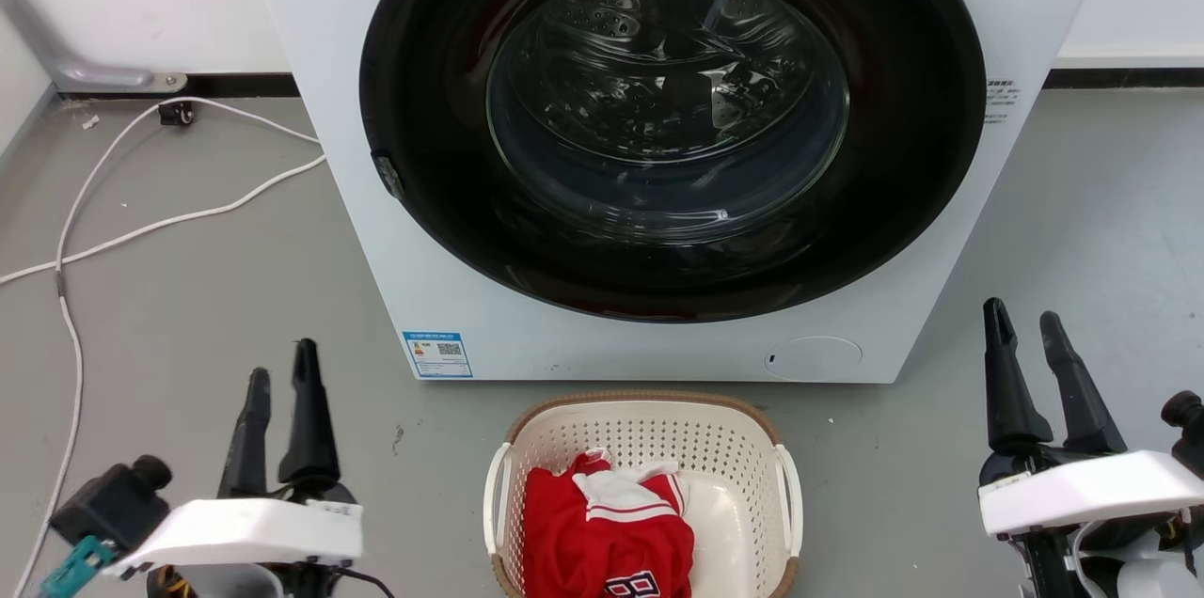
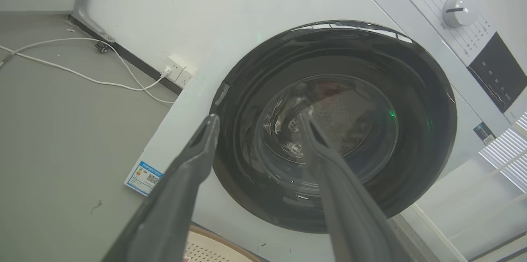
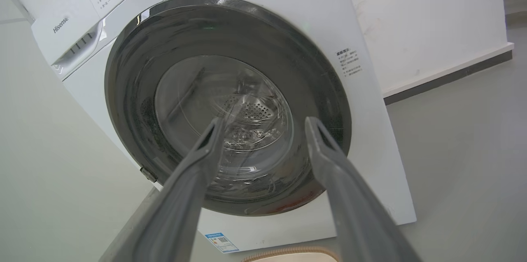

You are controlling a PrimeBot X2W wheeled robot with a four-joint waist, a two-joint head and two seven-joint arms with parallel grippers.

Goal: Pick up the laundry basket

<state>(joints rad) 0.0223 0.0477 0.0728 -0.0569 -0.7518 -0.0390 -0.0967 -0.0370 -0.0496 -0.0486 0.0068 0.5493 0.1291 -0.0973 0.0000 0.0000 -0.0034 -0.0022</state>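
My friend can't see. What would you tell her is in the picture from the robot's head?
A cream laundry basket holding a red-and-white shirt sits on the grey floor before a white washing machine. The robot's left hand and right hand are open on either side, touching nothing.

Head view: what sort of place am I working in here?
Probably a laundry area. A front-loading washing machine stands ahead, a laundry basket holding a red garment sits on the grey floor before it, and a white cable trails alongside.
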